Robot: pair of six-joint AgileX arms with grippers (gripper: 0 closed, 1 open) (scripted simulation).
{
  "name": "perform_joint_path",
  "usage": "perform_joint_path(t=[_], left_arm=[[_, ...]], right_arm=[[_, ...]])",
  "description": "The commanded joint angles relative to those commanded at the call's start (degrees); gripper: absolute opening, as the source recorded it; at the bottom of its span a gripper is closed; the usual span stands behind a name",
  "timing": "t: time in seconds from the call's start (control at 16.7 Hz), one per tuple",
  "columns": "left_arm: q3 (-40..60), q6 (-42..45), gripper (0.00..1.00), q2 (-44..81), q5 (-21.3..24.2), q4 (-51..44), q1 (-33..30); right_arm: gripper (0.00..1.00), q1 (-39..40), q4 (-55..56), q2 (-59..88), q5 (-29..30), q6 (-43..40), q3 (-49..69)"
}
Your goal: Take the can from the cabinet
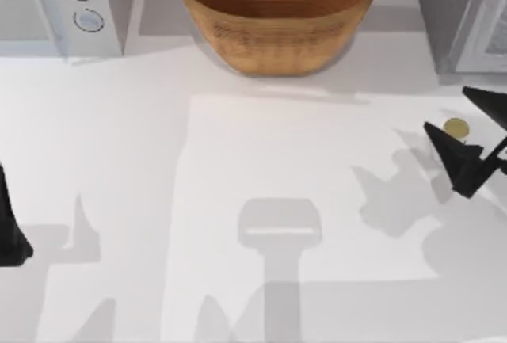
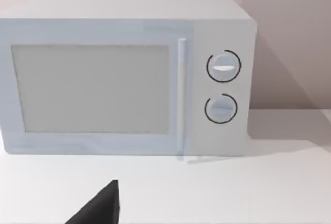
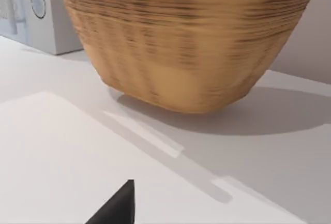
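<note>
Right gripper (image 1: 445, 108): black, at the right edge of the top view, just below the grey cabinet (image 1: 444, 18) in the upper right corner. Its fingers stand released, spread wider than the small round gold-topped can (image 1: 455, 128).

Can: on the white table (image 1: 238, 161), outside the cabinet, between the spread fingers and just beside the lower one.

Left gripper (image 1: 9, 236): parked at the left edge; whether its fingers are spread or clenched cannot be told.

Woven brown wicker basket (image 1: 277, 18): top centre.

Pale grey microwave oven (image 1: 55, 6): upper left.

Step, as judged: fits either fingers set about the can ahead of a grasp, or a can just let go once out. Either way, any nearby motion must avoid toppling it.
</note>
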Motion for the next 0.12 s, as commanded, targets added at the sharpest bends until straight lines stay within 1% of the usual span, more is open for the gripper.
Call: perform_joint_path(t=[0.12], left_arm=[[0.0,0.0,1.00,0.0,0.0,0.0,0.0]], right_arm=[[1.00,0.0,0.0,0.0,0.0,0.0,0.0]])
